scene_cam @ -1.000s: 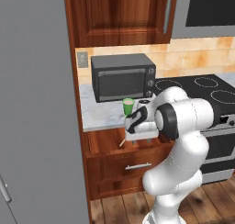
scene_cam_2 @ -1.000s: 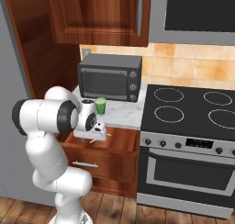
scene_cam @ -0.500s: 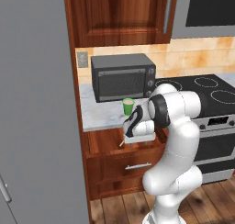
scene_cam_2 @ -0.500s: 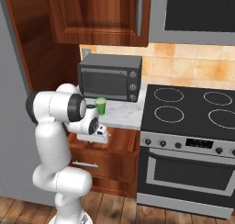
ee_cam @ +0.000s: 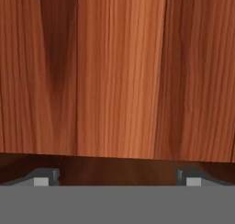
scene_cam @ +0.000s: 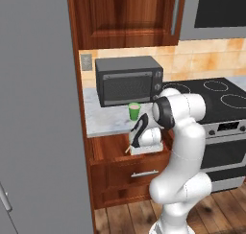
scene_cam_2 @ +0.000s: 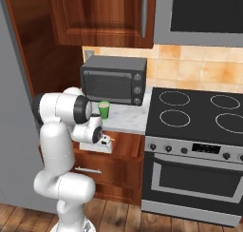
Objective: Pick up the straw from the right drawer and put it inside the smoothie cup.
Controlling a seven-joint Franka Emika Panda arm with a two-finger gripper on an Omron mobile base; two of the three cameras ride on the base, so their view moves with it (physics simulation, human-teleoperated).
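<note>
The right drawer (scene_cam: 126, 174) stands pulled out under the counter, its silver handle facing me. My gripper (scene_cam: 136, 146) reaches down into it, just under the counter's edge. In the hand view the gripper (ee_cam: 118, 177) is open, its two tips wide apart over the drawer's bare wooden floor with nothing between them. A short tan piece of the straw (scene_cam: 128, 149) pokes out beside the hand; from the right the straw (scene_cam_2: 110, 140) shows next to the gripper (scene_cam_2: 104, 143). The green smoothie cup (scene_cam: 134, 111) stands upright on the counter right above, in front of the microwave; it is also seen as the cup (scene_cam_2: 104, 110).
A black microwave (scene_cam: 129, 79) sits at the back of the marble counter (scene_cam: 103, 122). The stove (scene_cam_2: 199, 117) with its oven is to the right. A grey fridge (scene_cam: 38, 108) closes the left side. Wooden wall cabinets (scene_cam: 129, 15) hang overhead.
The arm's elbow has swung up and in, closer over the drawer. The hand has moved lower, down into the drawer. The cup has not moved.
</note>
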